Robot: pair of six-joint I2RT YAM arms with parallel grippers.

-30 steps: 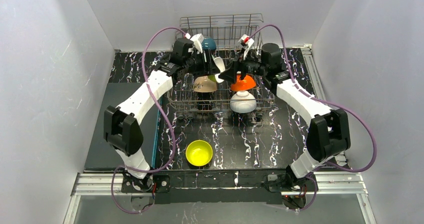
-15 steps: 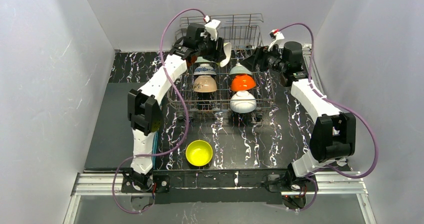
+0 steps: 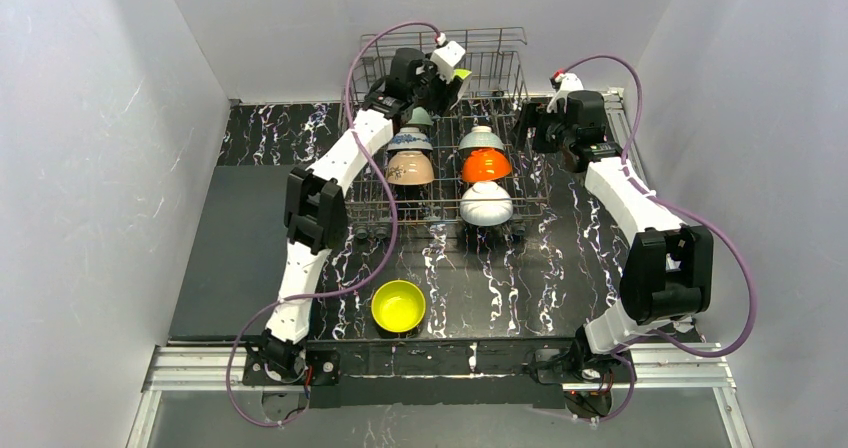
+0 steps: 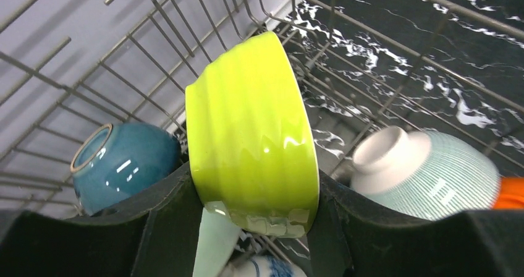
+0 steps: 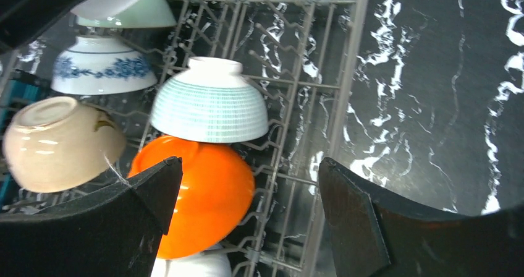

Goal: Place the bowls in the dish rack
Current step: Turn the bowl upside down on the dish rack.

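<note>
Top view: left gripper [image 3: 452,80] moved to far row of dish rack [image 3: 445,38]; one yellow bowl [image 3: 398,306] outside, unloaded. Left wrist: yellow-green bowl [image 4: 250,135] clamped, tilted over the wires. Right wrist: right gripper [image 5: 247,166] wide open, empty, backed off striped bowl [image 5: 209,104] now seated in rack.

Left claw [image 4: 253,187] full, right claw [image 5: 247,172] wide.

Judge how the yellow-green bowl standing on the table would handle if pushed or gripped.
The yellow-green bowl looks glossy, so probably slippery in a pincer. Sitting upright on the table, it would likely slide, not tip. Seemingly ceramic, so probably fragile.
</note>
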